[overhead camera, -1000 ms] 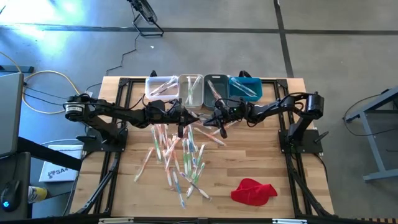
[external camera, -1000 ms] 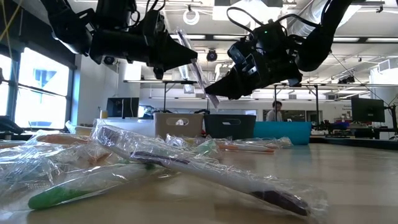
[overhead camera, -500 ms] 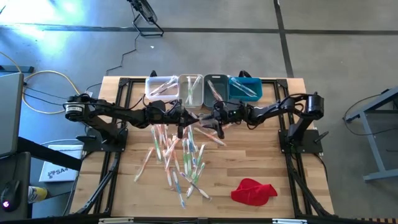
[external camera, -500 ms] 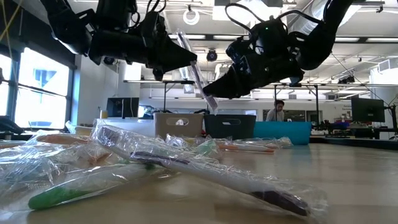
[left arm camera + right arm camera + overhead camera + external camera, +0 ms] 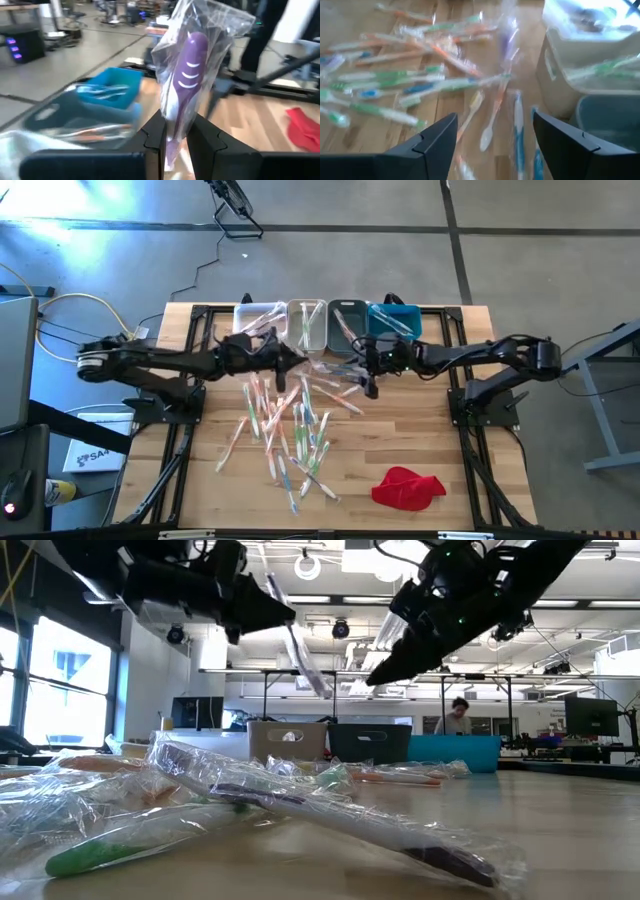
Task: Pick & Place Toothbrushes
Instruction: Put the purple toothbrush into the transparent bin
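Purple toothbrush (image 5: 186, 87) in my left jaws

Clear-wrapped, upright, raised above the worktop; the other wrapped toothbrushes (image 5: 285, 425) lie scattered in a loose pile below.

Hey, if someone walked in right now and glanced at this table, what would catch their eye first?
Probably the purple toothbrush in its clear wrapper, pinched in the left hand above the table. Next, the heap of wrapped toothbrushes strewn mid-table, and the red cloth at the near right, with the right hand open above the heap.
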Controlling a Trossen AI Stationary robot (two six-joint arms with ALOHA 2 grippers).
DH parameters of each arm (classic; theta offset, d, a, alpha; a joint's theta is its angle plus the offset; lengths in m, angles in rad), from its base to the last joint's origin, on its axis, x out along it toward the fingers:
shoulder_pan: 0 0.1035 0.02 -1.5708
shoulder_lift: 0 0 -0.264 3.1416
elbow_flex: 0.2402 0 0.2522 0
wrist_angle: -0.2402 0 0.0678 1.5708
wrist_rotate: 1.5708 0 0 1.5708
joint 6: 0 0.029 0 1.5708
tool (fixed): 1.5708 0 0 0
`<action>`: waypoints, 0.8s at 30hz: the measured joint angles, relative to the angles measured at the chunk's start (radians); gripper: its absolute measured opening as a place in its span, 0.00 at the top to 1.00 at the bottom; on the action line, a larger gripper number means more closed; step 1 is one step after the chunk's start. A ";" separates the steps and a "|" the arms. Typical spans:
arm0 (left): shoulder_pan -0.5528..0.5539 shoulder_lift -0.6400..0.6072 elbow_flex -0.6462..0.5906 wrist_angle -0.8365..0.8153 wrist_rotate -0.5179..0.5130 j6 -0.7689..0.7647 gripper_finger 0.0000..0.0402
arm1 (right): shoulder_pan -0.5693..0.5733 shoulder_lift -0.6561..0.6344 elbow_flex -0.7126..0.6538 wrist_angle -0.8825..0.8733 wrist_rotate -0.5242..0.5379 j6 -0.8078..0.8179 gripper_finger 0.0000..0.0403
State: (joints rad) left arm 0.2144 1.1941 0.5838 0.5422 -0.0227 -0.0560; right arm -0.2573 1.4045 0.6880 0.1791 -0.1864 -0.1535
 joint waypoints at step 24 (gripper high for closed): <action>0.374 -0.192 0.000 -0.319 -0.192 0.025 0.87 | 0.000 0.025 0.000 0.020 0.005 0.000 0.39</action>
State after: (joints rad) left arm 0.5887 1.0016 0.5842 0.2235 -0.2145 -0.0307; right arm -0.2573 1.4292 0.6876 0.1989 -0.1819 -0.1535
